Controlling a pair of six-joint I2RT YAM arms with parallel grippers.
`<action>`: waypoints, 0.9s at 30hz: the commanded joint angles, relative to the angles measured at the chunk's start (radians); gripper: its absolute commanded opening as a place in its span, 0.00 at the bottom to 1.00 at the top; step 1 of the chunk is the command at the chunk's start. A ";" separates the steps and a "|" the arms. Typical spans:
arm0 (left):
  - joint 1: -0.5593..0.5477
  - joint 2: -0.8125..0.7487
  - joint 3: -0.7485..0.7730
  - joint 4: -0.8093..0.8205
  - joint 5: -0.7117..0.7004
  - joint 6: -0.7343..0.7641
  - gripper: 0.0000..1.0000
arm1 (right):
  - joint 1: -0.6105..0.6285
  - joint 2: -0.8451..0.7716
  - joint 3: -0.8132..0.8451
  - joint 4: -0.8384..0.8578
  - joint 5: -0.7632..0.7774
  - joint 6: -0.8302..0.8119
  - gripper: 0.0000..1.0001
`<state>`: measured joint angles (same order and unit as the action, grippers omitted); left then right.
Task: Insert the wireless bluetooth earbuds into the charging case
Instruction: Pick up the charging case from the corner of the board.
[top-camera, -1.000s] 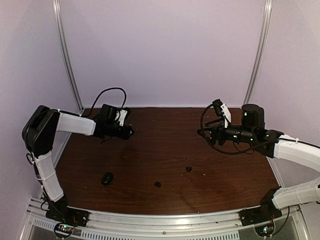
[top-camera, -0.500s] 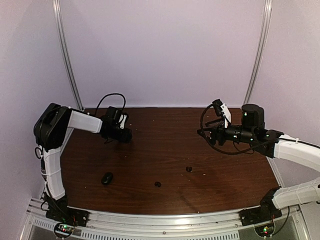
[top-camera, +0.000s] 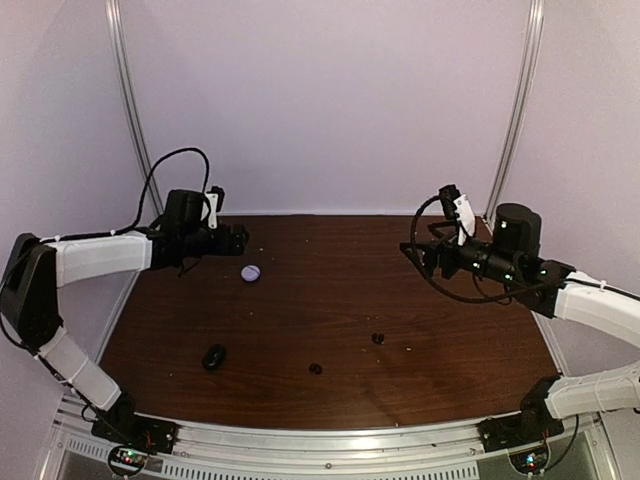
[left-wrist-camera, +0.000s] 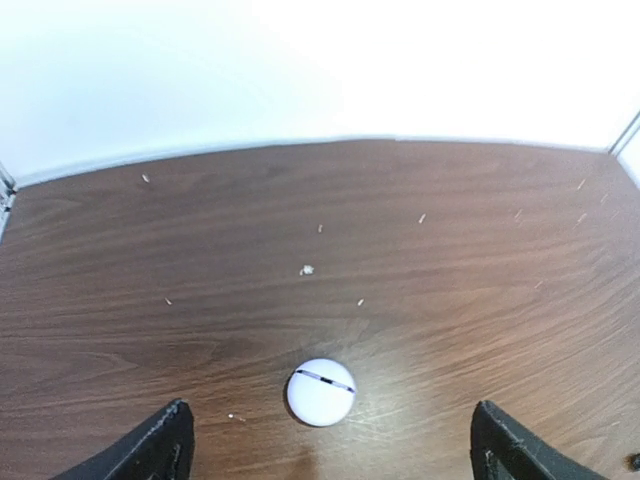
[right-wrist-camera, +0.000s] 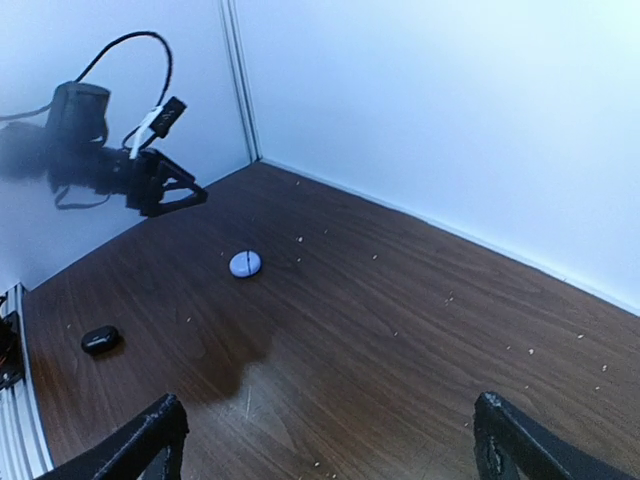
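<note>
A round white charging case (top-camera: 250, 272) lies shut on the brown table, its seam showing in the left wrist view (left-wrist-camera: 321, 392). My left gripper (top-camera: 235, 240) hovers just left of it, open and empty, with the case between and ahead of its fingers (left-wrist-camera: 165, 450). Two small black earbuds (top-camera: 315, 368) (top-camera: 378, 338) lie apart on the near middle of the table. My right gripper (top-camera: 415, 255) is open and empty above the right side, facing the white case (right-wrist-camera: 245, 263) from far off.
A black oval case-like object (top-camera: 214, 356) (right-wrist-camera: 100, 339) lies at the near left. Pale walls with metal corner posts (top-camera: 135, 120) close in the table at back and sides. A metal rail (top-camera: 320, 445) runs along the near edge.
The left gripper opened and drew back to the left, uncovering the white case on the table. The right gripper opened wider and shifted slightly right.
</note>
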<state>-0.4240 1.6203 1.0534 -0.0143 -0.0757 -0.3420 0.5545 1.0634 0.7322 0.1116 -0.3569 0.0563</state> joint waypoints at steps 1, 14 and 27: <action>0.011 -0.178 -0.148 0.088 0.024 -0.111 0.98 | -0.008 -0.056 -0.013 0.129 0.165 0.030 1.00; -0.163 -0.535 -0.453 -0.383 0.091 -0.398 0.89 | -0.021 0.056 0.038 0.050 0.052 0.051 1.00; -0.294 -0.553 -0.578 -0.488 -0.042 -0.585 0.75 | -0.021 0.124 0.056 0.052 -0.041 0.112 1.00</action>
<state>-0.7136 1.0866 0.5003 -0.4843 -0.0597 -0.8730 0.5407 1.1770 0.7582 0.1585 -0.3321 0.1478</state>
